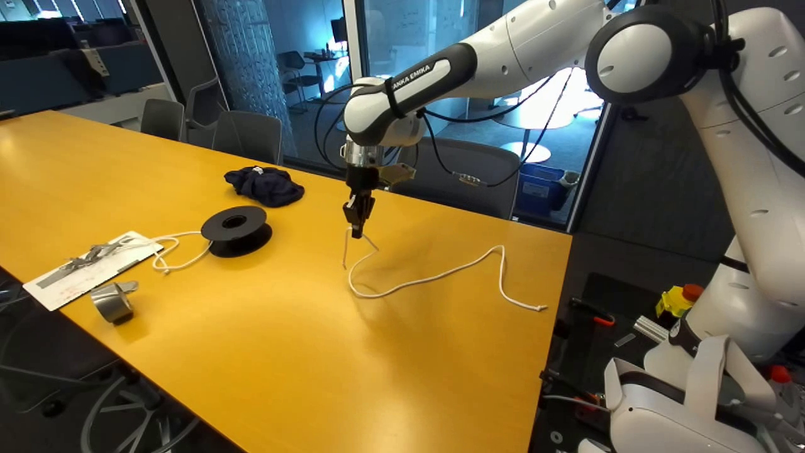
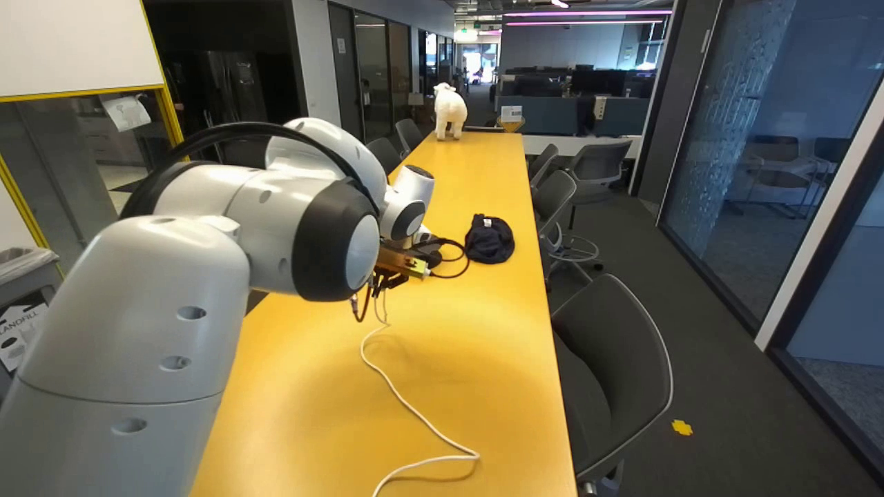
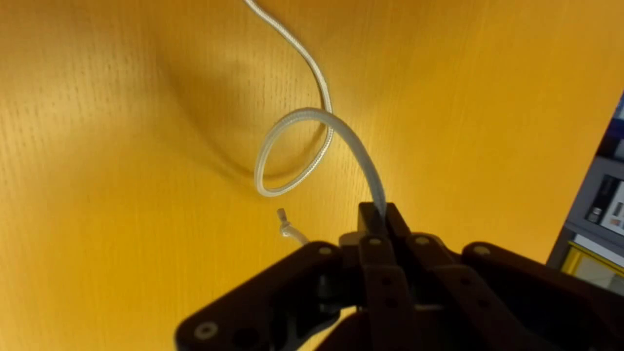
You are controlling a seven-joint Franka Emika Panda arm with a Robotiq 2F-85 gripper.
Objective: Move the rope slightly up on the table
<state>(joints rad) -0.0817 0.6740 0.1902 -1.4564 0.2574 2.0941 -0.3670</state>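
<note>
Pale glare and soft shadows mark the table (image 1: 302,340); the wrist view's claw (image 3: 382,218) looks dark and blurred.

Rope (image 1: 434,278) trails on table (image 1: 352,365), right of spool (image 1: 238,234).

Thin cream-white braided rope (image 3: 308,113), hidden in part at the grip
In the wrist view the dark two-fingered gripper (image 3: 382,217) covers its pinched stretch, and the top edge cuts its far run; in an exterior view the bottom edge crops it. An exterior view also crops a white plastic headset (image 1: 660,412); crumpled grey material (image 1: 96,253) is too small to identify.
</note>
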